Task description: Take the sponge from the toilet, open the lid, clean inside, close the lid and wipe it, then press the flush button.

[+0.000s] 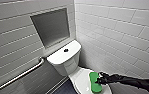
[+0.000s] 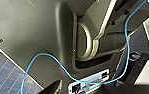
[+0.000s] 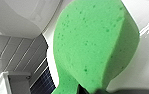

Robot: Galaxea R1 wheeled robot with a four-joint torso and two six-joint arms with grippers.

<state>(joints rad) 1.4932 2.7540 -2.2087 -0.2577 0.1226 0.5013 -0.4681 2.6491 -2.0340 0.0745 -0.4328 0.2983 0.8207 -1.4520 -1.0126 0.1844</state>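
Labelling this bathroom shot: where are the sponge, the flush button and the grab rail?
sponge [image 1: 94, 84], head view, middle of its green face.
flush button [image 1: 66, 50], head view, its dark centre.
grab rail [image 1: 20, 75], head view, midway along the bar.

We see sponge [image 1: 95, 82] bright green, w/ darker pores in right wrist view; toilet [image 1: 65, 60] glossy white; flush button [image 1: 66, 50] black. Right gripper [image 1: 99, 80] black. Wall tiles [image 1: 120, 30] pale grey-white, brick pattern; niche [image 1: 51, 26] grey; rail [image 1: 17, 77] silver; floor [image 2: 2, 75] dk blue grid; cable [image 2: 126, 32] lt blue.
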